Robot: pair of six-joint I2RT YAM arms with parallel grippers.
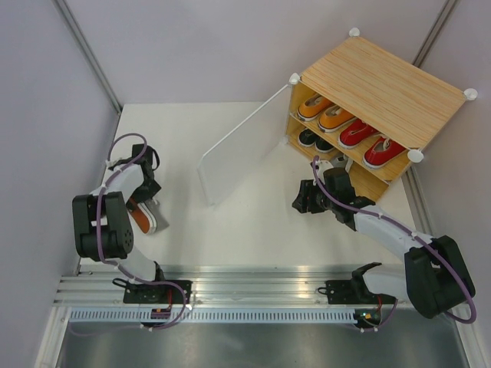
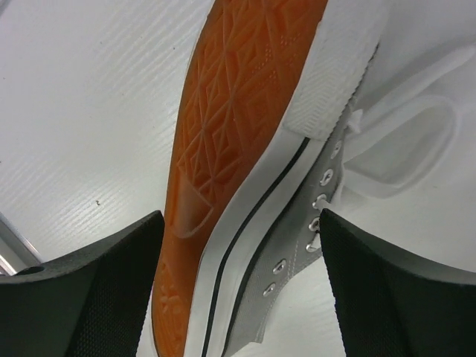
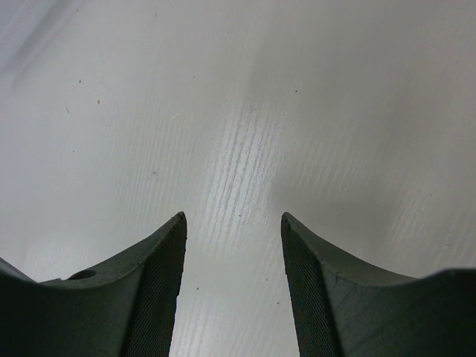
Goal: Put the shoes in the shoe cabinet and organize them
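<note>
Left hand: spread wide, straddling the grey shoe; no squeeze evident.
Grey shoe: on its side on the worktop, well left of the shoe cabinet; long axis crosses the closing line.
Right hand: partly spread, empty, just before the cabinet.
Nearer arm: left.

The shoe cabinet stood at the far right of the table, its white door swung open. Two orange shoes and two red shoes lined the upper shelf. The shadowed lower shelf held what looked like black shoes. The left gripper hung over a side-lying shoe with its orange sole showing. The right gripper hovered above the table in front of the cabinet.
</note>
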